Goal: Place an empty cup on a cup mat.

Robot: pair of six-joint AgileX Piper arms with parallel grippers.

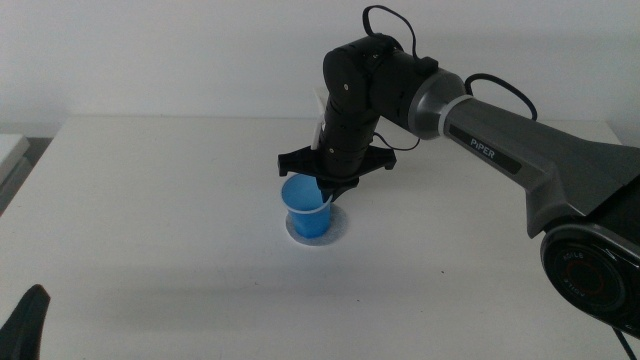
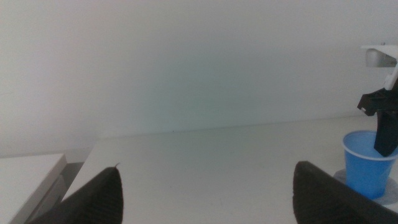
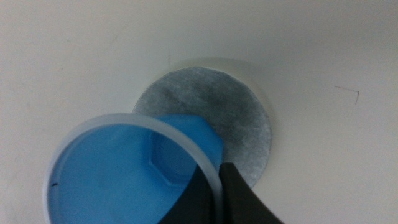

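Note:
The blue cup [image 1: 305, 212] is empty and slightly tilted, over the grey cup mat [image 1: 336, 233] near the table's middle. My right gripper [image 1: 328, 190] comes down from above and is shut on the cup's rim, one jaw inside and one outside. In the right wrist view the cup [image 3: 112, 177] covers one side of the mat [image 3: 217, 106], with the gripper [image 3: 219, 186] pinching the pale rim. The cup's base rests on the mat. My left gripper [image 1: 28, 318] waits at the front left, open and empty [image 2: 208, 180]; its view shows the cup [image 2: 368, 168].
The white table [image 1: 180, 250] stretches around the mat. A white block [image 1: 10, 150] lies past the table's left edge and also shows in the left wrist view [image 2: 31, 171]. The right arm [image 1: 520, 150] reaches in across the table's right half.

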